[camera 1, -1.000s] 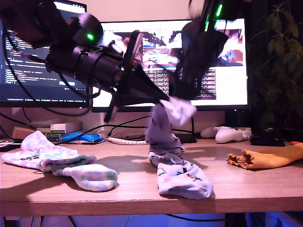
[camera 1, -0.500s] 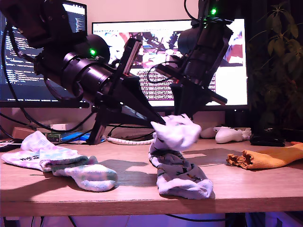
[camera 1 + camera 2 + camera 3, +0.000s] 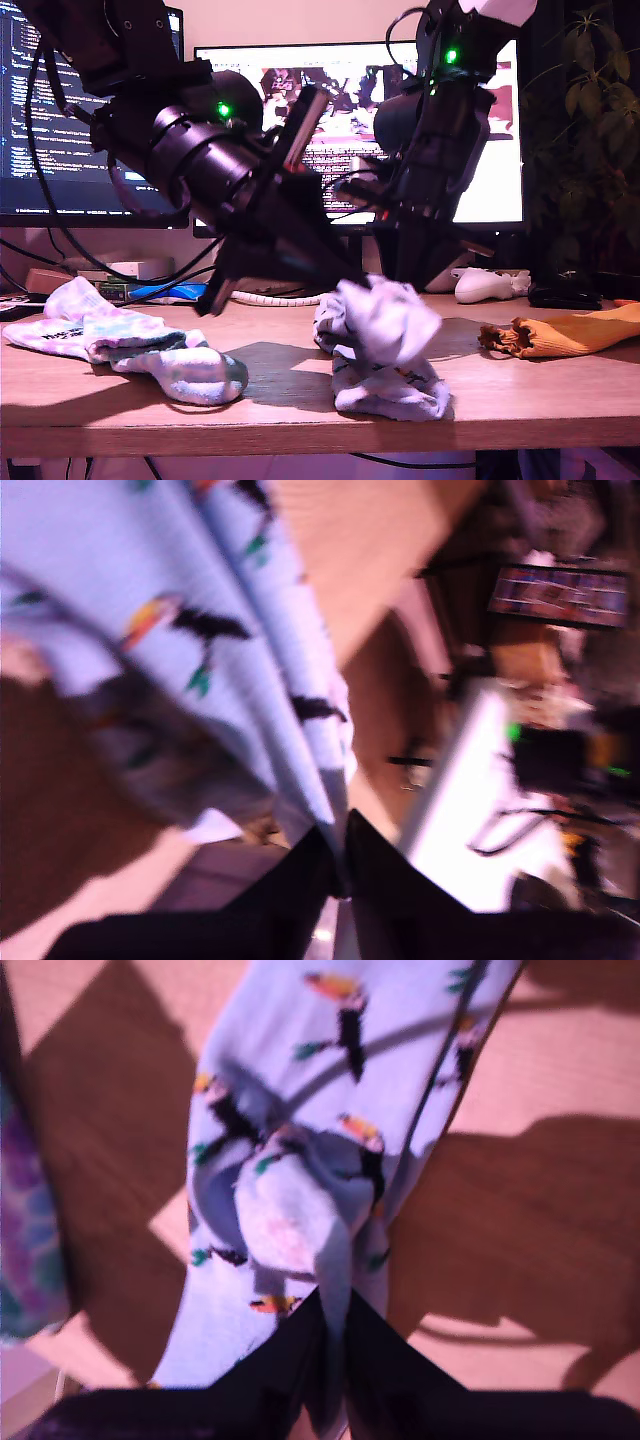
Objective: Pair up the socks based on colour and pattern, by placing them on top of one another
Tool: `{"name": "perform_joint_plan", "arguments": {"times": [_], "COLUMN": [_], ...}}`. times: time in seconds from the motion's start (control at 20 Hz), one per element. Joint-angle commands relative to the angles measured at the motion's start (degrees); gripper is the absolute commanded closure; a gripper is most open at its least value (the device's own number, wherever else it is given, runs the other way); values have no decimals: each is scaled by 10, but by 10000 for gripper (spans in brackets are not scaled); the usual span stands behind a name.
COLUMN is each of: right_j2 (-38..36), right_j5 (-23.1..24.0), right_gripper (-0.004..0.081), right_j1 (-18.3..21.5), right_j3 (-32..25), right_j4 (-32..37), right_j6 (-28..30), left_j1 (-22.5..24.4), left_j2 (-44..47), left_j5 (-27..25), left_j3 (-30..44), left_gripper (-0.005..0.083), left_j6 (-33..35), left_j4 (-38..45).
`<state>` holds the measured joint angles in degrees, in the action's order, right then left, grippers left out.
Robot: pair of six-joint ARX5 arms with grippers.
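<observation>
Both grippers grip a pale lavender sock with small toucan prints. My first gripper (image 3: 340,832) is shut on a fold of it (image 3: 200,610). My second gripper (image 3: 335,1300) is shut on a bunched part (image 3: 300,1210), above another stretch of the same print lying flat. In the exterior view the two arms meet over this bunched sock (image 3: 385,315), which rests on its own lower part (image 3: 395,388) on the table. White socks with pastel blotches (image 3: 130,340) lie at the exterior view's left. A mustard-orange ribbed sock (image 3: 570,335) lies at its right.
The wooden table's front edge (image 3: 300,425) runs across the exterior view. Behind the arms stand two monitors (image 3: 500,150), cables and a white game controller (image 3: 485,285). A plant (image 3: 590,120) fills the exterior view's right. The pastel sock's edge (image 3: 25,1220) shows in the second wrist view.
Both arms have come down towards the table. The held lavender sock, hanging stretched a second ago, has come down and bunched on top of its own lower part lying there.
</observation>
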<state>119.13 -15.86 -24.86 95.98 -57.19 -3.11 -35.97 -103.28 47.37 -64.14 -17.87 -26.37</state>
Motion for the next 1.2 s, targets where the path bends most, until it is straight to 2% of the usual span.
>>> {"name": "perform_joint_plan", "arguments": {"times": [0.0,0.15,0.2,0.3,0.45,0.55,0.65,0.8,1.0,1.15], "right_j2": [-12,-12,-12,-12,-12,-12,-20,-59,-107,-122], "right_j5": [9,11,11,10,-3,-14,-18,-17,-14,-12], "right_gripper": [779,748,743,658,482,432,433,433,433,447], "right_j1": [1,-1,-2,-3,-6,-7,-7,-5,7,10], "right_j3": [-7,-7,-7,-7,-7,-7,-6,-6,-6,-6], "right_j4": [12,11,6,-8,-28,-33,-36,-20,-30,-37], "right_j6": [-1,-1,-1,-1,0,1,0,-1,0,10], "left_j1": [-4,-4,-4,-4,3,10,21,48,84,110], "left_j2": [-2,-2,-2,-2,2,9,23,52,86,111], "left_j5": [-9,-15,-15,-6,23,32,31,9,-53,-125], "left_j3": [4,4,4,4,4,3,3,3,3,3], "left_gripper": [755,503,457,431,432,433,446,530,633,706], "left_j6": [3,3,3,3,14,19,31,51,72,95], "left_j4": [-13,-30,-35,-50,-58,-58,-62,-64,-65,-76]}}
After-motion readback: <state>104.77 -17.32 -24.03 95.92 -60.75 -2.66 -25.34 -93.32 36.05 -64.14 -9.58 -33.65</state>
